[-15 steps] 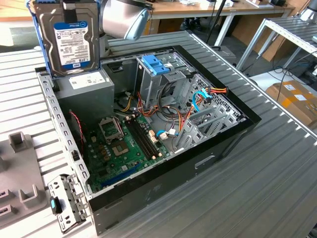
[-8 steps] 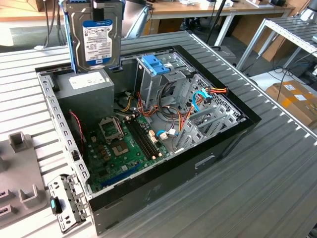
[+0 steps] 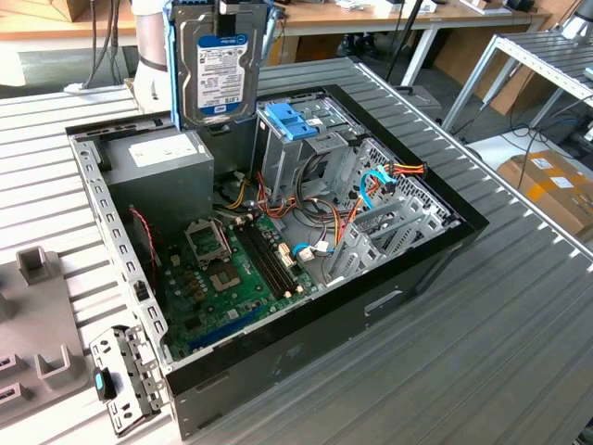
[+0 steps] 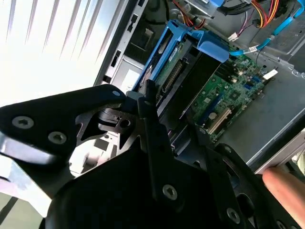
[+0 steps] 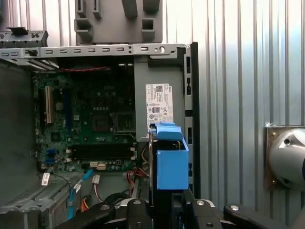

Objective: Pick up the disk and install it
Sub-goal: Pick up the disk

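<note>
The disk (image 3: 220,69), a grey metal drive with a blue-and-white label in a light-blue carrier rail (image 3: 172,65), hangs upright above the back corner of the open computer case (image 3: 435,260), over the power supply (image 3: 162,153). My gripper (image 3: 243,6) is shut on its top edge. In both wrist views the disk (image 4: 174,71) (image 5: 170,162) appears edge-on between my black fingers (image 4: 150,109), with the green motherboard (image 5: 95,119) below it. The tall grey cage (image 3: 287,162) with a blue plastic bracket (image 3: 292,120) stands just to the exterior view's right of the disk.
My own pale arm (image 3: 153,56) is behind the disk, and a person's fingertip (image 4: 283,188) shows in the second wrist view. Cables (image 3: 371,190) cross the case's interior. A grey fixture (image 3: 37,362) and a loose metal bracket (image 3: 125,375) lie at the exterior view's left.
</note>
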You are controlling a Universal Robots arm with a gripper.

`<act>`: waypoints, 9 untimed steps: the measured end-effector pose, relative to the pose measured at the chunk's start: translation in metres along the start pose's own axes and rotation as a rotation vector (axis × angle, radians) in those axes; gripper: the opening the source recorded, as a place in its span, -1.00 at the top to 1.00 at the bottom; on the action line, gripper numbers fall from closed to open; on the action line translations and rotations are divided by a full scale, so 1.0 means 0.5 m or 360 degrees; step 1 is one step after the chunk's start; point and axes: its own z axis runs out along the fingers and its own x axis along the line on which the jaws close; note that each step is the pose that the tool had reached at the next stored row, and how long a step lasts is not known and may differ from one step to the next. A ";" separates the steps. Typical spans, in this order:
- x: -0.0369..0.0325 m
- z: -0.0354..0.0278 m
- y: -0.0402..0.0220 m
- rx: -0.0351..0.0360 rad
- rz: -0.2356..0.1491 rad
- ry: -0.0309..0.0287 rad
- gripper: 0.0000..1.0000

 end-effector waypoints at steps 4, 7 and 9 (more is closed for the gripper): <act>-0.001 0.001 -0.038 0.0000 0.0000 0.00000 0.30; -0.002 0.002 -0.066 0.0000 0.0000 0.00000 0.30; -0.003 0.003 -0.092 0.0000 0.0000 -0.00001 0.30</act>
